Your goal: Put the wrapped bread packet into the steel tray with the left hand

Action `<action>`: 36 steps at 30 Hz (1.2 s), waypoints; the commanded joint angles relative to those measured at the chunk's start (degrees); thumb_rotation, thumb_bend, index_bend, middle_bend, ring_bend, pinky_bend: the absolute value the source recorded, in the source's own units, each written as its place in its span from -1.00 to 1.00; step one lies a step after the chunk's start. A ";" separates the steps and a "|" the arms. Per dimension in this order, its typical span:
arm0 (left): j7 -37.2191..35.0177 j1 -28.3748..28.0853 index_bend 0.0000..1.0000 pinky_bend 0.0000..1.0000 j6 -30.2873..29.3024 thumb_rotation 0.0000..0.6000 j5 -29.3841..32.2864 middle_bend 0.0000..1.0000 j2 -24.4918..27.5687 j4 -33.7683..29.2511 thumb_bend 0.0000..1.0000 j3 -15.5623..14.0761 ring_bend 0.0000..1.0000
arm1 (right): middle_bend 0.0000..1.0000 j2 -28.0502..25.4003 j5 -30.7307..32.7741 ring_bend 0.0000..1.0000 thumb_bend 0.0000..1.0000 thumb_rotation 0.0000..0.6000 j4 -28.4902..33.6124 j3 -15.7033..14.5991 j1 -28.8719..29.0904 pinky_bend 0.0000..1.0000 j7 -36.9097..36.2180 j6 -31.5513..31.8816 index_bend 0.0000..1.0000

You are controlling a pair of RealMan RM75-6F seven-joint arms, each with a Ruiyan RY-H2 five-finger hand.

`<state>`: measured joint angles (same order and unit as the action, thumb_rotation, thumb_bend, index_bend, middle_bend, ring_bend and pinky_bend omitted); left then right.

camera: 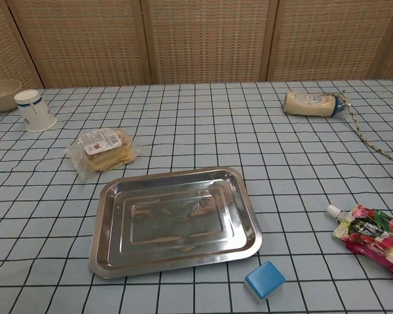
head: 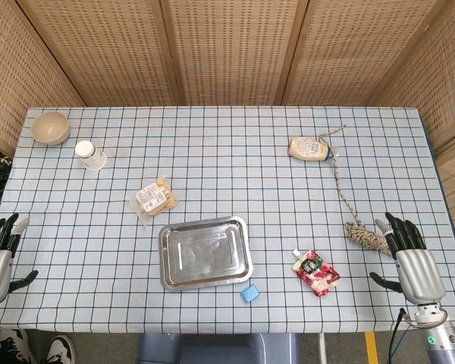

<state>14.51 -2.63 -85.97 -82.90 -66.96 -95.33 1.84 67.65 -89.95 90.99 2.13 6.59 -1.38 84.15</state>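
Resting at the lower left edge of the head view, the left hand [head: 0, 254] has its fingers spread and holds nothing; it sits at the table's near corner, well apart from the work. The right hand [head: 409, 254] mirrors it at the lower right, fingers likewise spread and empty. Neither hand shows in the chest view.

The wrapped bread packet [camera: 101, 150] lies flat on the checked tablecloth [head: 235, 152], left of centre, just beyond the upper left corner of the steel tray [camera: 173, 219]. Packet and tray are near but apart. The tray sits open side up at centre frame with nothing in it, so the task is judged not yet begun.

Placement appears to favour the assigned hand: the packet is on the left half of the table, and the tray lies directly alongside for a short transfer.

Other items noted: a bowl [head: 50, 127] and paper cup [head: 91, 155] at upper left, a bottle [head: 311, 148] with a rope [head: 349, 205] trailing from it at upper right, a red pouch [camera: 373, 237] at lower right, and a small blue block [camera: 264, 280] just below the tray.
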 commanded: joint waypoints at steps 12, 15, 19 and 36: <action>0.56 -0.20 -1.00 -1.00 0.26 1.00 -0.20 -1.00 -0.20 -0.04 -0.81 -0.15 -1.00 | -1.00 -0.04 -0.24 -1.00 -1.00 1.00 -0.04 -0.15 0.03 -1.00 -0.31 -0.03 -0.80; 0.70 -0.37 -1.00 -1.00 0.51 1.00 -0.12 -1.00 -0.33 0.06 -0.81 -0.11 -1.00 | -1.00 -0.02 -0.10 -1.00 -1.00 1.00 -0.09 -0.16 0.03 -1.00 -0.24 -0.14 -0.80; 1.14 -0.91 -1.00 -1.00 1.01 1.00 0.09 -1.00 -0.57 0.08 -0.81 0.26 -1.00 | -1.00 -0.16 0.20 -1.00 -1.00 1.00 -0.12 -0.11 -0.05 -1.00 -0.56 -0.17 -0.80; 13.32 -14.08 -1.00 -1.00 15.81 1.00 8.95 -1.00 -1.67 -3.36 -1.00 7.77 -1.00 | -1.00 -1.02 1.45 -1.00 -1.00 1.00 -0.40 0.59 0.27 -1.00 -3.41 -0.87 -0.80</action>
<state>25.43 -14.23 -72.83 -76.26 -68.13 -98.16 8.08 66.68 -88.59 90.62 2.67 6.83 -4.70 83.35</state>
